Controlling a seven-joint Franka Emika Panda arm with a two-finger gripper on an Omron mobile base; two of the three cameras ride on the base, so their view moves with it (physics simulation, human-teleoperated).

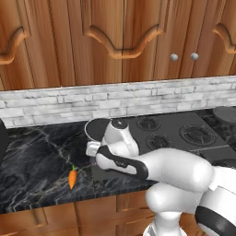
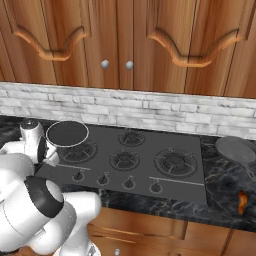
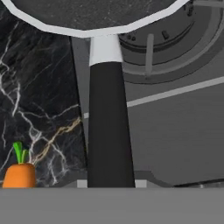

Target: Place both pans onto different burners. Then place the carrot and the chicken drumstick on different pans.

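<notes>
1. Gripping the black handle (image 3: 109, 131) of the silver-rimmed pan (image 2: 67, 134), with the gripper (image 3: 110, 184) nearly closed around it at the handle's outer end.
2. Running straight away from the hand, in the hand view: handle first, then the white collar, then the pan's bright rim at the top. Long axis of the handle lining up with the gripper's line of sight.
3. Sitting, by the look of the right base view, over the near-left burner (image 2: 80, 150), at the left side of the stovetop (image 2: 150, 172); whether resting on the grate or held just above it, impossible to tell.
4. Lying just beside the handle on the counter (image 1: 37, 156), to the robot's left of the stove edge: the carrot (image 1: 72, 178), green top pointing away from the robot.
5. Waiting well apart on the far right counter: the plain grey pan (image 2: 236, 148), with the chicken drumstick (image 2: 242, 201) nearer the front edge below it.
6. Judging the coming move as hinging on that handle axis: lowering or letting go along it without swinging the handle over the nearby carrot.
</notes>
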